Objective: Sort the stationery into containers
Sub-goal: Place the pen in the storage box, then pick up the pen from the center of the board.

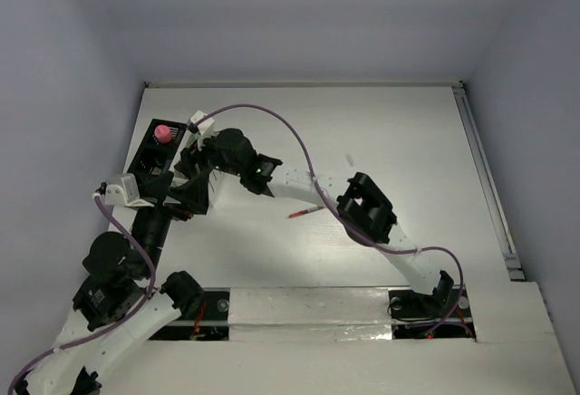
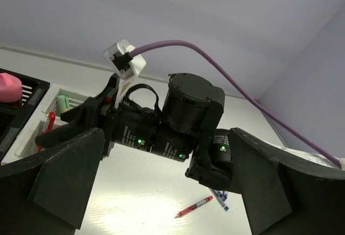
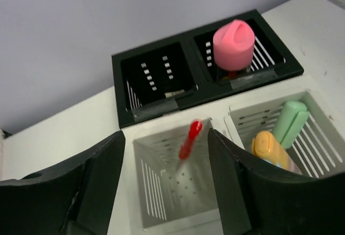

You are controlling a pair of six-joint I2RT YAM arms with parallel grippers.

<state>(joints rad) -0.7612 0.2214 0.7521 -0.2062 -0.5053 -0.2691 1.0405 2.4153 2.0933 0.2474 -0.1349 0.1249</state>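
Pen in 1 slatted box compartment, 2 bits in the other, slotted box behind

left pincer spread wide, right pincer parted

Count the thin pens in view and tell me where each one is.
4. One red pen stands in a white box compartment; a second red pen lies on the table, with two blue pens beside it. The right arm may hide more.
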